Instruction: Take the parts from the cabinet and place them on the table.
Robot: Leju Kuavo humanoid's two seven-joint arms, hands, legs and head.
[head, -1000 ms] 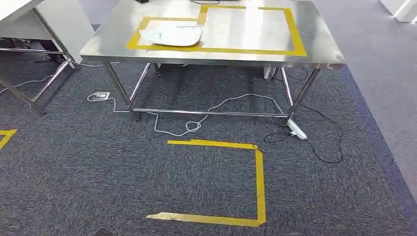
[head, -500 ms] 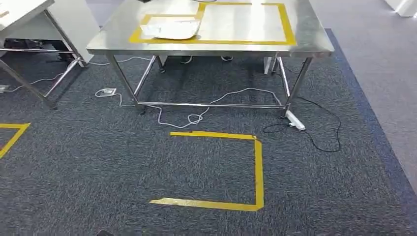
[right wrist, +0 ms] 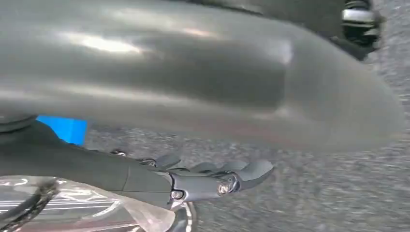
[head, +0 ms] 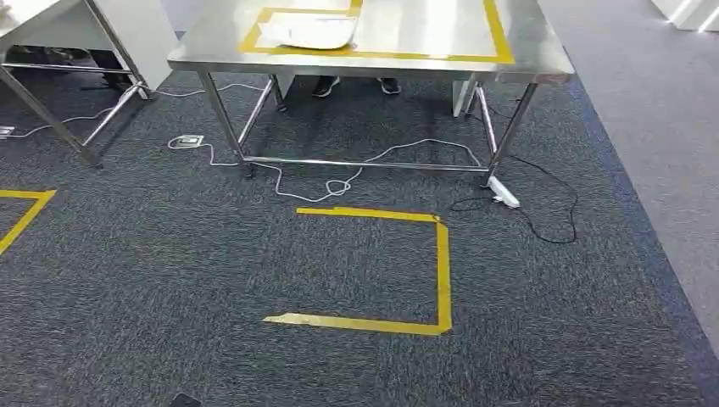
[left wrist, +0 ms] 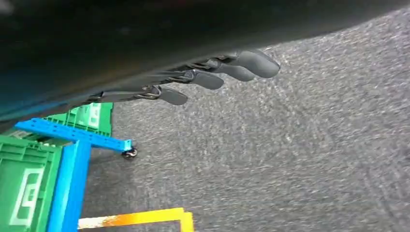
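A steel table with yellow tape rectangles stands at the far side of the head view. A white bagged part lies inside its left rectangle. My left hand hangs over the carpet with its dark fingers spread and nothing in them. My right hand hangs low too, fingers stretched beside some clear plastic, with nothing in them; the thumb is hidden.
A yellow tape square marks the carpet before the table. White and black cables and a power strip lie under it. A person's shoes show behind. Another table's legs stand left. Green crates sit on a blue cart.
The whole head picture has shifted as the camera moved: table and floor tape now sit higher in the picture, and shoes show under the table. The white part lies where it was.
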